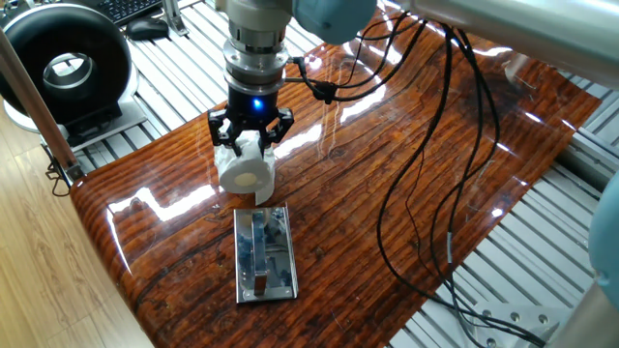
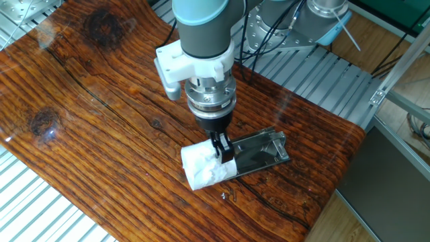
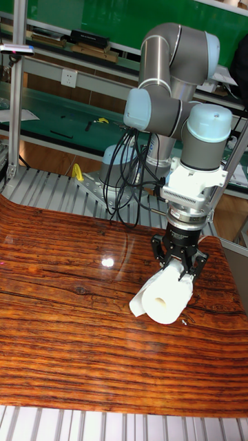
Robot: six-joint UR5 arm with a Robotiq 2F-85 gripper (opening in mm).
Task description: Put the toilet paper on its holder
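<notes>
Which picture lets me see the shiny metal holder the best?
One fixed view shows the holder best: the whole chrome plate and its raised middle bar, lying just past the toilet paper held in the gripper. In the other fixed view the roll hides one end. In the tall fixed view I cannot see it.

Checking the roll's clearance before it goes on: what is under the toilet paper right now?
The white crumpled toilet paper roll, clamped in the hand, sits over the glossy wooden table, just short of the chrome holder plate. Whether it touches the wood is hidden by the roll itself.
</notes>
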